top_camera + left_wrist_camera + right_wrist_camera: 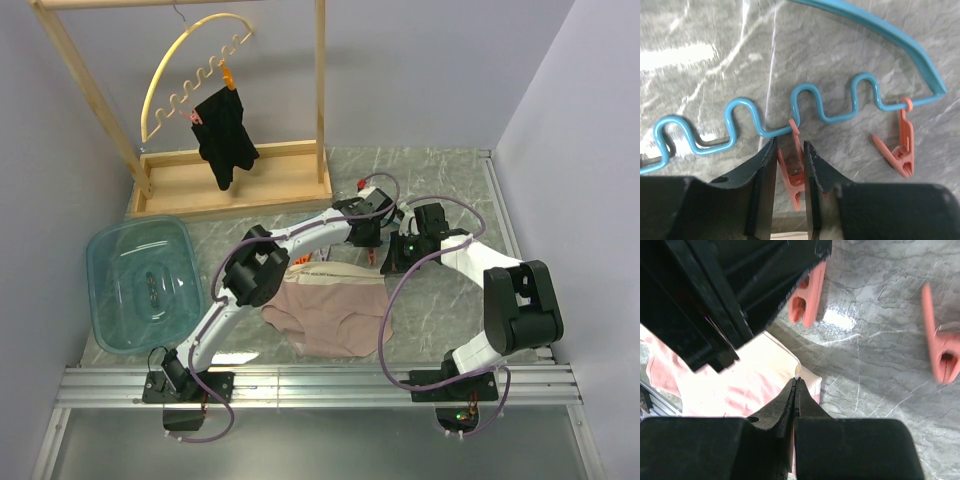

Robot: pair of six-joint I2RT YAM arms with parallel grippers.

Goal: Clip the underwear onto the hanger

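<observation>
The light-blue hanger (744, 100) lies on the marble table with its wavy edge facing my left gripper (790, 145). That gripper is shut on an orange clip (796, 180) hanging from the wavy edge. A second orange clip (902, 150) hangs near the hanger's end. The pink-beige underwear (335, 310) lies flat in front of the arms. My right gripper (795, 381) is shut on the corner of its cream waistband (785, 360), just below the left gripper (740, 290) and the held clip (810, 290). In the top view both grippers, left (365, 232) and right (388, 258), meet above the waistband and hide the hanger.
A wooden rack (235, 185) at the back left carries a yellow arched hanger (190, 60) with a black garment (225, 135). A teal plastic tub (140, 285) sits at the left. The metal rail (320, 385) runs along the near edge.
</observation>
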